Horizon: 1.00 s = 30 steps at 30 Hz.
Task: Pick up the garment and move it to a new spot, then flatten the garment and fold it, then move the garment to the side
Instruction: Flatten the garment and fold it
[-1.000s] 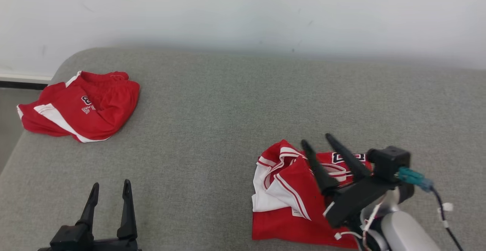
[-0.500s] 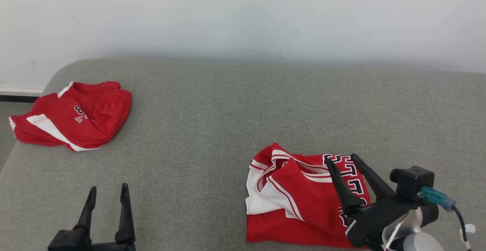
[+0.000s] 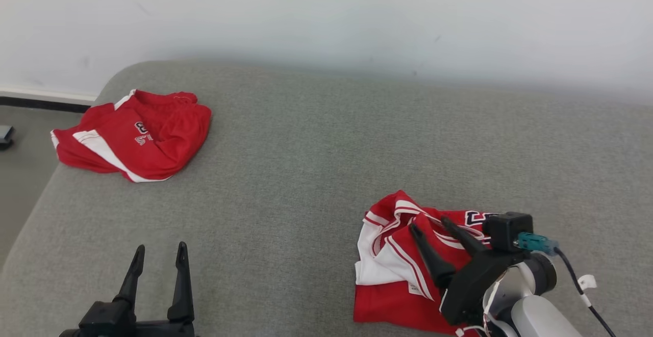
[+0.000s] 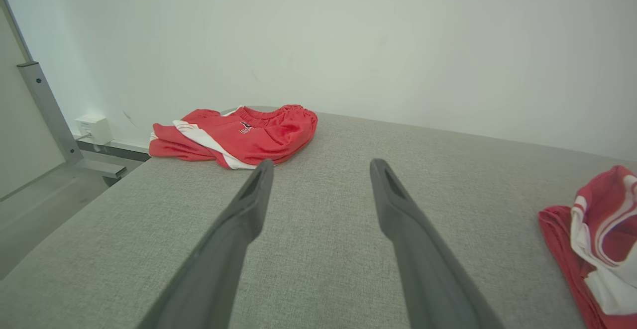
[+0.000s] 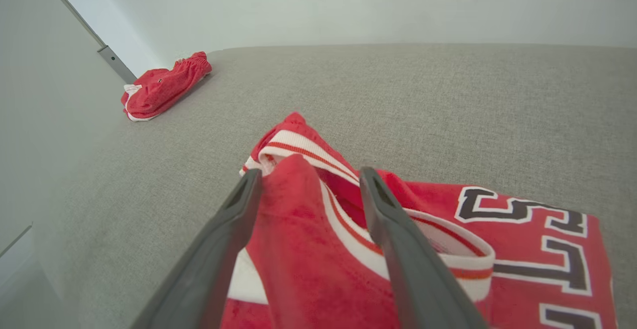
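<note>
Head view: a crumpled red jersey (image 3: 393, 276) is lying near right on the grey padded surface (image 3: 316, 148). The right gripper (image 3: 429, 223) is hovering over it, fingers spread wide and gripping nothing. The left gripper (image 3: 159, 248) is sitting near left, just as wide and empty. Red shorts (image 3: 137, 138) are lying far left by the wall (image 3: 326, 10).

Left wrist view: the left gripper (image 4: 321, 162) is gaping over bare cushion, with the shorts (image 4: 239, 135) beyond and the jersey (image 4: 597, 234) at the right edge.

Right wrist view: the right gripper (image 5: 309, 171) is straddling a raised fold of the jersey (image 5: 497, 229), not pinching it.
</note>
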Motion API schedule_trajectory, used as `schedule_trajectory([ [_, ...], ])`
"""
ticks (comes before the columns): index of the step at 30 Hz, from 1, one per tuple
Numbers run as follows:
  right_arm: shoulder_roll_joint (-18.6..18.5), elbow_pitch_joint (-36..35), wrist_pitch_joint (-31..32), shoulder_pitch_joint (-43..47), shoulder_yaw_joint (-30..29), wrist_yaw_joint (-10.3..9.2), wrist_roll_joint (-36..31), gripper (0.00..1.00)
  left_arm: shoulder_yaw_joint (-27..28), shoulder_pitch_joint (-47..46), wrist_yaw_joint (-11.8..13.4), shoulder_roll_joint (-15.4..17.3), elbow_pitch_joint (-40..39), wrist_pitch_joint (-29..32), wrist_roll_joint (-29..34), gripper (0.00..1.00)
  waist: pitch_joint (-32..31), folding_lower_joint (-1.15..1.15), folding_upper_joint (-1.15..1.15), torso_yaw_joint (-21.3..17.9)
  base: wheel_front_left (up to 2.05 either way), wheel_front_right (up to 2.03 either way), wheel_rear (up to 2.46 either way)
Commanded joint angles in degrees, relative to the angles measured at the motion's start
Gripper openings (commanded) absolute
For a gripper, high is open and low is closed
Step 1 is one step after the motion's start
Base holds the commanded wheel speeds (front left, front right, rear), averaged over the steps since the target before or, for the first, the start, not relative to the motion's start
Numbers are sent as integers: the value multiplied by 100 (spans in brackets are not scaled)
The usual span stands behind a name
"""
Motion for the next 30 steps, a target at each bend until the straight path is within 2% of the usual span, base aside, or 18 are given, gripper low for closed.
schedule_trajectory([
  [1,12,189,71,-83,73,-14,35,64,-14,-70,9,-5,32,-18,-21,100,64,0,0,146,0,0,0],
  [3,48,332,112,-163,139,-14,119,0,-32,-103,10,-4,46,-18,-31,100,80,0,0,194,0,0,0],
  [9,32,424,-84,-253,308,-14,217,0,13,-106,9,6,69,-18,-59,100,82,0,0,186,0,0,0],
  [15,-155,-50,-507,-58,929,-14,279,0,55,-55,10,3,81,-18,-41,100,48,0,0,69,0,0,0],
  [21,-371,-516,-640,235,1633,-14,340,0,10,-85,10,-4,67,-18,-59,100,95,0,0,11,0,0,0],
  [22,-394,-505,-632,307,1798,-14,396,18,9,-99,10,-4,75,-18,-75,100,113,0,0,-9,0,0,0],
  [23,-399,-507,-660,308,1902,-14,420,89,-4,-111,10,-6,87,-18,-76,100,122,0,0,-11,0,0,0],
  [24,-388,-501,-739,299,1935,-14,477,100,-15,-119,9,-5,96,-18,-74,100,128,0,0,-15,0,0,0],
  [27,-379,-436,-937,281,2018,-14,539,100,-31,-128,10,-7,109,-18,-70,100,124,0,0,-34,0,0,0],
  [30,-367,-466,-1309,275,1863,-14,581,100,5,-107,9,-6,90,-18,-38,100,93,0,0,-86,0,0,0],
])
